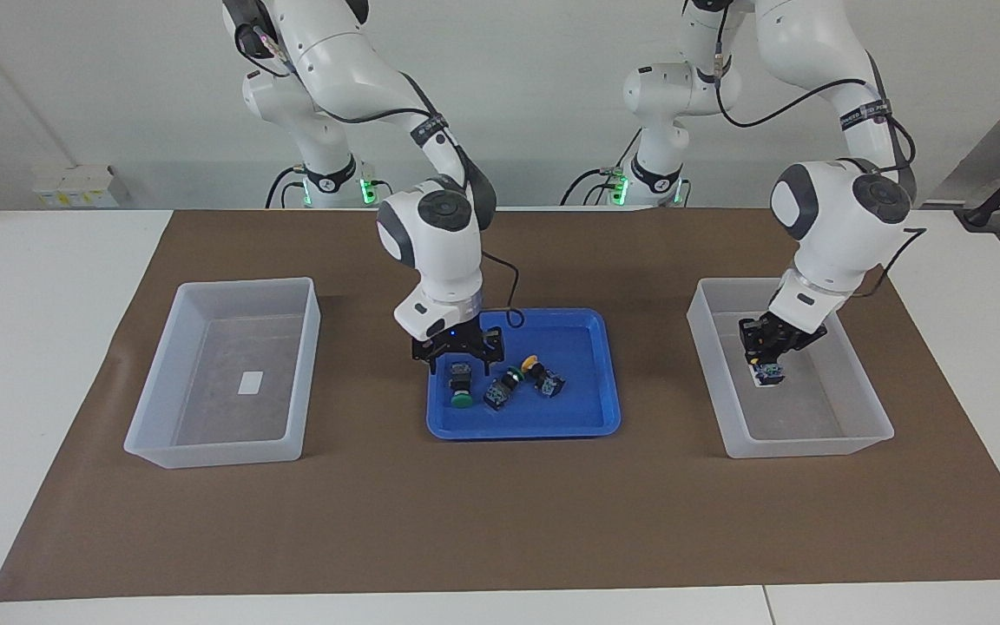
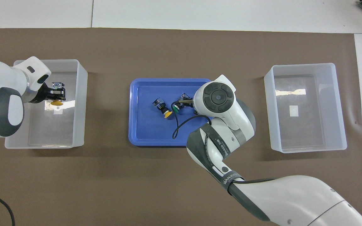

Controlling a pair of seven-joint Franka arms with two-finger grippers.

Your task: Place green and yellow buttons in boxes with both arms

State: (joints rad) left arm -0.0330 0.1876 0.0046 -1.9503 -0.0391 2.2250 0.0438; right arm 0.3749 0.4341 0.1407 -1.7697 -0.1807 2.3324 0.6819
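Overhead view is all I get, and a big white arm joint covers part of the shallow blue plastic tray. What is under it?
Observer: The right gripper is under it. It hangs open just above a black push-button switch with a round green cap that lies in the blue tray. It has not gripped the switch yet.
Operator: And the yellow one on the other arm, is it down in the box or high above it?
Observer: Neither, it is over the box at about rim height. The left gripper, shut on the yellow-capped switch, is held up over the translucent whitish plastic bin. The switch does not touch the bin's floor.
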